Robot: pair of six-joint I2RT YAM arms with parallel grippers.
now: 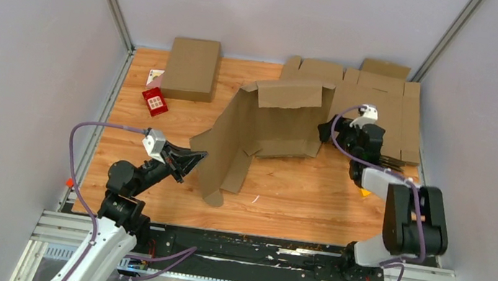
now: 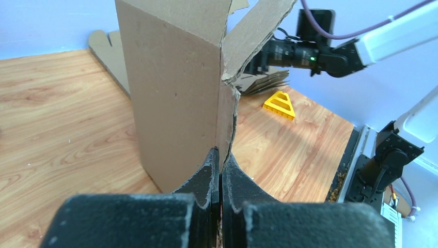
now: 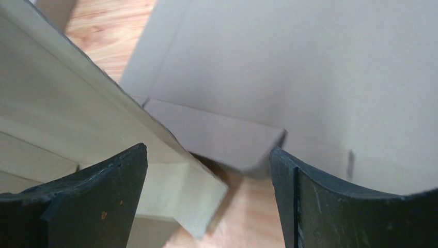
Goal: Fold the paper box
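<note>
cardboard, likely light, stiff, hinging at creases: the paper box (image 1: 270, 125) stands half-raised between the arms. left gripper (image 2: 220, 165) is clamped on its near edge; right gripper (image 3: 206, 155) gapes at its far panel. thin edges suit pinching.

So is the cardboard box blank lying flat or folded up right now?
Partly folded: the paper box stands tented off the table, panels bent along creases, not yet closed.

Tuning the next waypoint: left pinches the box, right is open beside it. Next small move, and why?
Probably close the right gripper on the paper box panel edge between its open fingers. The left gripper pinches the other side, so a second hold should allow folding.
</note>
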